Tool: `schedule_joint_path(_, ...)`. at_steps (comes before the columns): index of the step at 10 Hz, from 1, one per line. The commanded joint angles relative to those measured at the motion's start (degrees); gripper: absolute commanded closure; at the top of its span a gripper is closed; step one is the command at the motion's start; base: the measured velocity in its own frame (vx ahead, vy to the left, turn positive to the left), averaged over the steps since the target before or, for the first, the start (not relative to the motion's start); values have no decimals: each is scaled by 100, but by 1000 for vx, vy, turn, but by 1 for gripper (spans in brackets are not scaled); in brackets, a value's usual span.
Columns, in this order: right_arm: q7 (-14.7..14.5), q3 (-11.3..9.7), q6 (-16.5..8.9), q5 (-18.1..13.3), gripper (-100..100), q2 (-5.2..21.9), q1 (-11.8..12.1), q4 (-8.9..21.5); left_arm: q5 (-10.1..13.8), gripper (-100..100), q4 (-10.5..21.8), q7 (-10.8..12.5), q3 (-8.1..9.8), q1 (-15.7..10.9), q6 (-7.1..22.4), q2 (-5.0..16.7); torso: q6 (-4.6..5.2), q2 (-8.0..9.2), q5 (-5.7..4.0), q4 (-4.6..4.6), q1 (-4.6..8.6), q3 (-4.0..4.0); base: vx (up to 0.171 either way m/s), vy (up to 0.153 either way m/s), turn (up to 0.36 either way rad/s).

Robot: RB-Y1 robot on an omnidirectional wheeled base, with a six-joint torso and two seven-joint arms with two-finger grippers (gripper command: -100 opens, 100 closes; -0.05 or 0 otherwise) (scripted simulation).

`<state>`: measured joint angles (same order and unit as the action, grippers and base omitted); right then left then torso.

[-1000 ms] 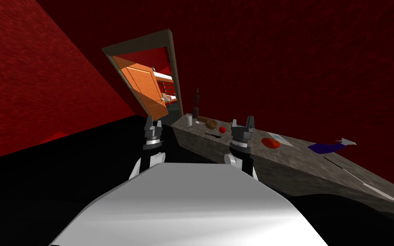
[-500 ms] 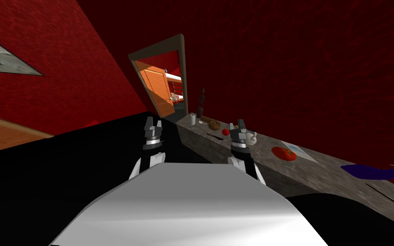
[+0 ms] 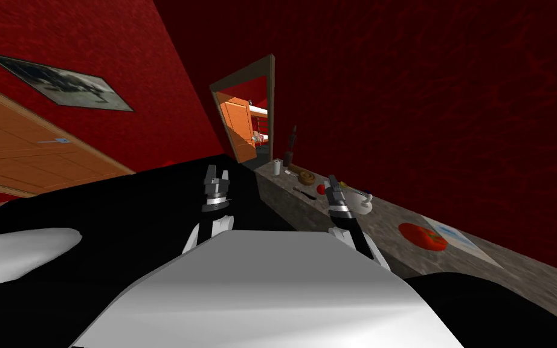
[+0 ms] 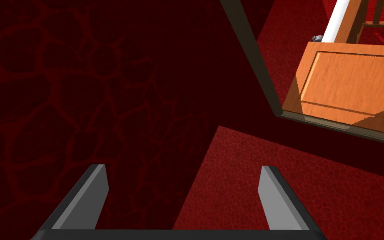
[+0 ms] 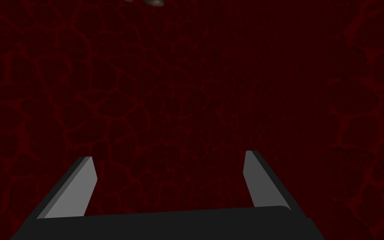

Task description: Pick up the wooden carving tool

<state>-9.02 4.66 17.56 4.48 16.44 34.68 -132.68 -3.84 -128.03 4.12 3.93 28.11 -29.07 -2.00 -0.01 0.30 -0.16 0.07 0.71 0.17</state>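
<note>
1. Far left. A framed picture (image 3: pixel 60 89) hangs on the red wall above an orange panelled door (image 3: pixel 23 154). Neither concerns the task.

2. Left arm. The left gripper (image 3: pixel 217 174) is raised over a black area, well apart from the counter (image 3: pixel 386 226). Its wrist view shows both fingers spread wide with nothing between them.

3. Centre. An open doorway (image 3: pixel 248 121) stands beyond the far end of the grey, stone-patterned counter. At that end stand a white cylinder (image 3: pixel 277 167) and a tall dark bottle (image 3: pixel 292 144). A brown round item (image 3: pixel 306 177) lies near them.

4. Task thing. We take the slender dark stick for the carving tool (image 3: pixel 301 192) (it is too small to confirm its material). It lies flat on the counter near the front edge, close to a red ball (image 3: pixel 321 189). Its long axis appears to run roughly along the counter's length.

5. Right arm. The right gripper (image 3: pixel 332 180) is held above the counter, fingers spread and empty. The tool lies near it, to its left and lower. The right arm is plainly the nearer one. We judge that the coming move calls for a short shift left and down. The wrist should be turned so that the fingers close across the tool's axis.

6. Further right. A white pot (image 3: pixel 360 202) sits just beside the right gripper. A red tomato-shaped item (image 3: pixel 422 235) lies beyond it.
</note>
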Motion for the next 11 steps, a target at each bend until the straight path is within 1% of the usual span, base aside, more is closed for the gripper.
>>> schedule_joint_path(1, -102, 87, -172, 40, -100, 163, -4, 80, 0, 0, 0, 0, 0, 0, 0, 0, 0, 0, 0, 0, 0, 0, -90, -110, 297)
schedule_joint_path(3, -444, 238, -483, 108, -100, 516, 186, 244, 0, 0, 0, 0, -1, 0, 0, -1, 0, -8, 5, -2, -24, -4, -113, -113, 409)
schedule_joint_path(4, -444, 238, -526, 108, -100, 545, 186, 244, 0, 0, 0, 0, 0, 0, 0, 0, 1, 2, 2, 0, -10, 1, -104, -107, 169)
schedule_joint_path(5, -623, 315, -658, 145, -100, 739, 285, 327, 0, 0, 0, 0, 1, 2, 0, 0, 5, -7, 3, 0, -16, -3, -83, -86, 283)
schedule_joint_path(6, -805, 390, -858, 184, -100, 936, 388, 410, 0, 0, 0, 0, 0, 1, 0, 0, 0, -15, 4, -3, -20, -8, -129, -128, 415)
schedule_joint_path(7, -807, 390, -903, 184, -100, 936, 388, 410, 0, 0, 0, 0, 0, 0, 0, 0, 2, -4, 2, -1, -8, -3, -94, -102, 285)
schedule_joint_path(9, -1139, 534, -1263, 267, -100, 1340, 600, 571, 0, 0, 0, 0, 0, 1, 0, 0, 1, -17, 4, -3, -19, -9, -121, -80, 394)
schedule_joint_path(10, -1183, 534, -1301, 267, -100, 1340, 600, 571, 0, 0, 0, 0, 0, 1, 0, 0, 1, -6, 4, -1, -22, -4, -102, -67, 248)
schedule_joint_path(11, -1374, 602, -1507, 310, -100, 1546, 710, 648, 0, 0, 0, 0, 1, 2, 0, 0, 6, -16, 5, -2, -25, -8, -105, -64, 386)
